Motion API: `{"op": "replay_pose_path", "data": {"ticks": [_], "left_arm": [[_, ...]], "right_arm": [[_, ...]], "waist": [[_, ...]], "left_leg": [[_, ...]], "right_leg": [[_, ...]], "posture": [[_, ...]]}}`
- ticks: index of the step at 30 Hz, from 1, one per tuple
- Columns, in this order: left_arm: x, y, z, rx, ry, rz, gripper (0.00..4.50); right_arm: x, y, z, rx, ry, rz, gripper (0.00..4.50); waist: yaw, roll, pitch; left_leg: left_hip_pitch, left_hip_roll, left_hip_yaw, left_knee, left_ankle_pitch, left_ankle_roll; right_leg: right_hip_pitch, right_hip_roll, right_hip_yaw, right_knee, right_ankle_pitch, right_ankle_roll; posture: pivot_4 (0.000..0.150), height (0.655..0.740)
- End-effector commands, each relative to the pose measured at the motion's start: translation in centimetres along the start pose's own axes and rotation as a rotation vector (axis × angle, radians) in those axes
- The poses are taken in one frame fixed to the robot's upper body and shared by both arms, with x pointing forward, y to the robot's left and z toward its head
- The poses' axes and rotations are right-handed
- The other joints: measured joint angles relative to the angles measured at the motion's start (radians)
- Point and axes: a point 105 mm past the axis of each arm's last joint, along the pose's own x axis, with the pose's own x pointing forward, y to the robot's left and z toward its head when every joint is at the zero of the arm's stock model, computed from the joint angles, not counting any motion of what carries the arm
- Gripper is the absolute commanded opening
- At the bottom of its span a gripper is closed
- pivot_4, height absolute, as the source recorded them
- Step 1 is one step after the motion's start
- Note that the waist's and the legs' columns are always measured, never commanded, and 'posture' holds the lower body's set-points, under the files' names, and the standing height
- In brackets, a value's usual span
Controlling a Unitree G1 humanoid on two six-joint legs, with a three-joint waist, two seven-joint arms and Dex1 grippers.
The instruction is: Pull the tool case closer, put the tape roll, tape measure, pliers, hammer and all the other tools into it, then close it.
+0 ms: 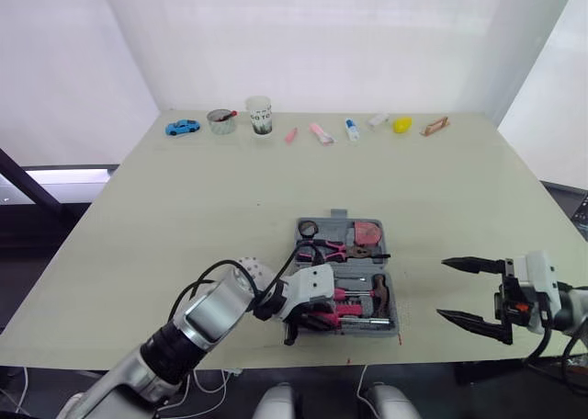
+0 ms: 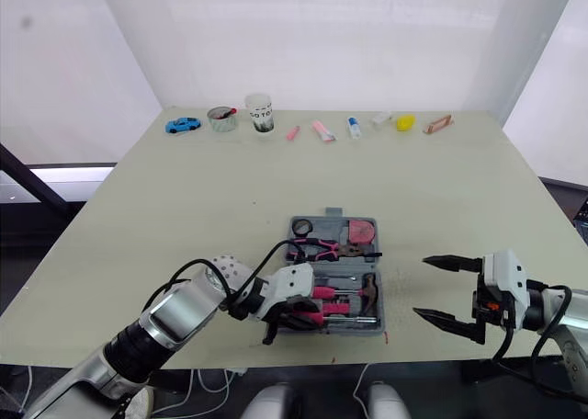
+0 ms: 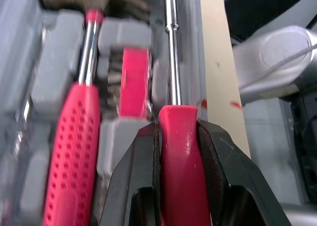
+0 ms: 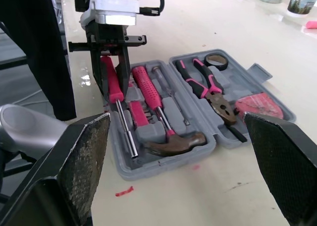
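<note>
Over on the left: left gripper (image 3: 178, 131) clamped snug around the pink handle of a steel-shafted nut driver (image 3: 172, 62), at the front row of the open grey plastic tool case (image 1: 338, 215). Off to the right: right gripper (image 1: 442, 288) spread wide, touching nothing.

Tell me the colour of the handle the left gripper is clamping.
The handle in the left gripper is pink-red; the left wrist view shows it best.
</note>
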Motion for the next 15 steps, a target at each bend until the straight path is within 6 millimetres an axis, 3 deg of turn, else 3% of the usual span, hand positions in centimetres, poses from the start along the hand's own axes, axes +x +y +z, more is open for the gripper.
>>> {"op": "replay_pose_path", "data": {"ticks": [1,15], "left_arm": [[0.2,-0.5,0.6,0.036,0.027,-0.03,0.61],[1.6,0.3,1.0,0.011,0.042,-0.005,0.61]], "right_arm": [[-0.2,0.0,0.5,-0.031,-0.015,-0.006,4.5],[0.0,0.2,0.2,-0.035,-0.026,-0.028,4.5]], "waist": [[0.0,0.0,0.0],[0.002,0.001,-0.001]], "left_leg": [[0.0,0.0,0.0,0.0,0.0,0.0],[0.001,0.0,0.0,0.0,0.0,0.0]], "right_leg": [[0.0,0.0,0.0,0.0,0.0,0.0],[0.001,0.0,0.0,0.0,0.0,0.0]], "posture": [[0.15,0.74],[0.15,0.74]]}}
